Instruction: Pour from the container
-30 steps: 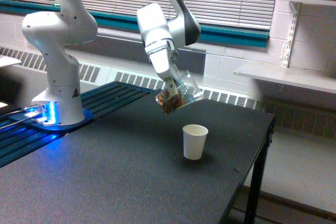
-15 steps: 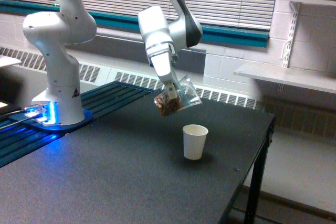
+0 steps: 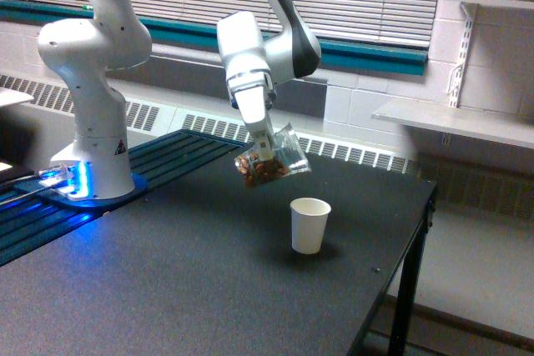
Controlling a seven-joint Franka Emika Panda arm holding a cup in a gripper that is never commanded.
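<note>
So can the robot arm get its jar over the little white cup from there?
Probably yes. The end effector holds the jar in the air, up and to the exterior view's left of the cup. Nothing stands between them, and the table around the cup looks bare.

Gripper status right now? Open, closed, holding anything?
Gripper: closed on the clear container of almonds, held tilted in the air above the table, up and to the exterior view's left of the white paper cup.
</note>
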